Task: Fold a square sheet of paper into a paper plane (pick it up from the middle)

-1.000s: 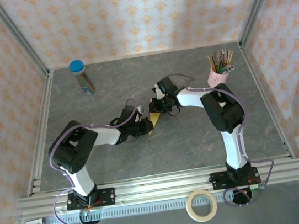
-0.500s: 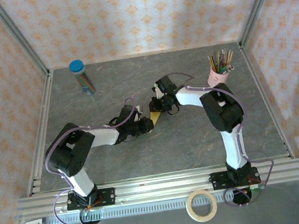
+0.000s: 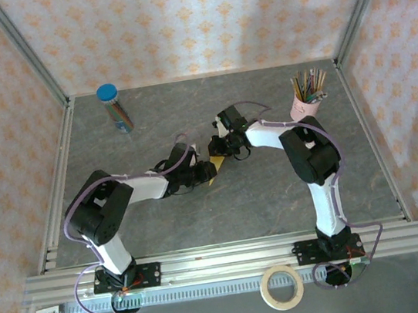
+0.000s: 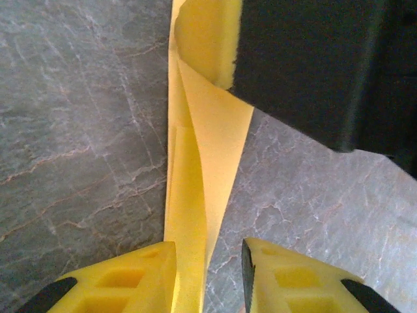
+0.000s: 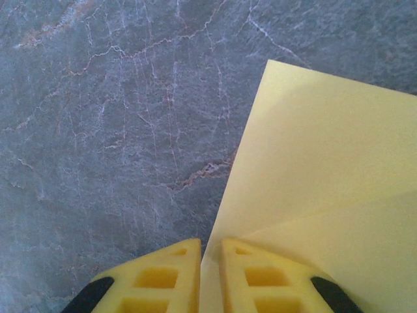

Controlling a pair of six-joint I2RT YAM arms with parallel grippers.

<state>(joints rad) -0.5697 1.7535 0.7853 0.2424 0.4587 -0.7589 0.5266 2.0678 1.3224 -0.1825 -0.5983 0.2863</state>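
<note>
A: Left gripper, at the paper's 8 o'clock. Jaws were pressed together a second ago and are now spread. They loosely straddle the thin yellow creased paper sheet.
B: Sheet's place?
A: Middle of the grey marbled tabletop, folded narrow. Right gripper, at its 1 o'clock, stands slightly open at the far edge.
B: Meaning?
A: Likely a crease pressed, then released. Folding looks unfinished, with more folds due.
</note>
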